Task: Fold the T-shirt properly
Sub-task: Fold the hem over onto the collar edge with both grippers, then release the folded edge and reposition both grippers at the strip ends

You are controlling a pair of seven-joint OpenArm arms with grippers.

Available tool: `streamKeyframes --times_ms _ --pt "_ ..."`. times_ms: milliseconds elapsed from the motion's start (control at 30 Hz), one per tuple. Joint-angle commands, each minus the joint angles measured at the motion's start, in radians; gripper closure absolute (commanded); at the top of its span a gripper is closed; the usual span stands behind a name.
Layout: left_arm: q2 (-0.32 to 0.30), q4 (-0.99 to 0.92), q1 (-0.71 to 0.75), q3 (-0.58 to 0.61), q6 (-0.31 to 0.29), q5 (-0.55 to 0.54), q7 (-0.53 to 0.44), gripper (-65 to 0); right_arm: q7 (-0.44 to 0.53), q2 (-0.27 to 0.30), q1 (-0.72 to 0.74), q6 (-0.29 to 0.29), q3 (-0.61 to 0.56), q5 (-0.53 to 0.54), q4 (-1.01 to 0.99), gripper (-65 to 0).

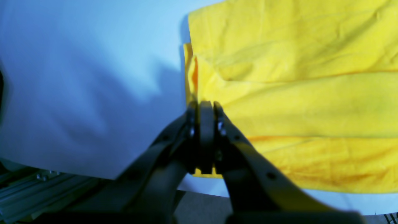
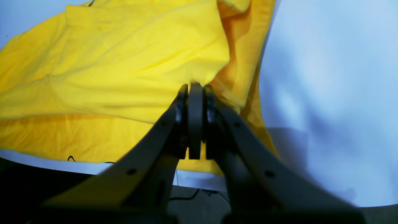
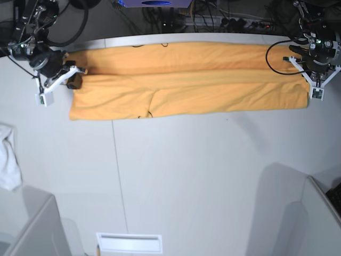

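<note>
The T-shirt (image 3: 186,80) is orange-yellow and lies as a long, narrow strip folded lengthwise along the table's far edge. My left gripper (image 3: 310,81) is at the strip's right end. In the left wrist view the left gripper (image 1: 202,104) has its jaws pressed together on the side edge of the T-shirt (image 1: 295,93). At the strip's left end sits my right gripper (image 3: 74,81). The right wrist view shows the right gripper (image 2: 196,84) shut, with cloth of the T-shirt (image 2: 124,62) gathered up into its tip. Thin black marks show along the shirt's edge.
A small white cloth (image 3: 8,157) lies at the table's left edge. Grey bins stand at the front left (image 3: 32,229) and front right (image 3: 319,213). A white slotted plate (image 3: 129,242) sits at the front. Cables and gear crowd the space behind the table's far edge (image 3: 176,37).
</note>
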Motion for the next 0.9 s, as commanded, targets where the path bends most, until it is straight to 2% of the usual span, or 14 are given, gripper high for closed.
streamKeyframes --times_ms 0,67,100,133,300,367,400,467,500,533,567,633,667,867 --pt "-0.014 0.016 0.0 -0.011 0.005 0.009 -0.009 0.0 0.016 0.012 0.004 0.0 0.009 0.013 0.011 -2.7" --pt "-0.014 0.016 0.001 -0.011 0.005 0.012 -0.009 0.0 0.025 0.012 -0.006 0.0 0.021 0.013 0.011 -20.0" --pt "-0.014 0.018 0.001 -0.013 0.005 0.012 -0.009 0.0 0.025 0.011 -0.008 0.0 0.044 0.013 0.011 -25.5" --pt "-0.014 0.019 0.001 -0.014 0.005 0.012 -0.009 -2.6 0.025 0.008 -0.008 0.0 0.072 0.015 0.014 -29.0" --pt "0.023 0.03 -0.02 -0.106 0.005 0.006 -0.011 -32.3 0.017 0.008 -0.01 0.0 0.135 0.019 0.059 -29.7" --pt "0.048 0.036 -0.042 -0.122 0.005 0.006 -0.011 -40.5 0.016 0.009 -0.006 0.001 0.13 0.019 0.076 -29.6" --pt "0.061 0.036 -0.05 -0.122 0.005 0.006 -0.011 -42.5 0.016 0.008 -0.003 0.001 0.116 0.019 0.077 -28.8" --pt "0.077 0.036 -0.051 -0.119 0.005 0.006 -0.011 -41.6 0.022 0.012 0.0 0.001 0.06 0.019 0.076 -22.5" --pt "0.089 0.036 -0.059 -0.117 0.005 0.004 -0.011 -39.0 0.023 0.012 0.007 0.001 0.031 0.019 0.074 -16.4" --pt "0.103 0.035 -0.071 -0.119 0.005 -0.01 -0.011 -33.2 0.023 0.012 0.012 0.001 0.001 0.018 0.069 -8.0" --pt "0.112 0.035 -0.076 -0.125 0.005 -0.027 -0.011 -25.8 0.023 0.012 0.014 0.001 -0.022 0.013 0.066 0.0" --pt "0.117 0.029 -0.085 -0.125 0.005 -0.068 -0.011 -2.0 0.025 0.011 0.033 0.001 -0.055 0.013 0.048 0.0" --pt "0.12 0.021 -0.088 -0.125 0.006 -0.077 -0.011 0.0 0.023 0.012 0.04 0.001 -0.063 0.012 0.036 0.0" --pt "0.115 -0.102 -0.134 -0.126 0.011 -0.08 -0.014 0.0 0.025 0.014 0.079 -0.002 -0.074 0.01 -0.064 0.0"
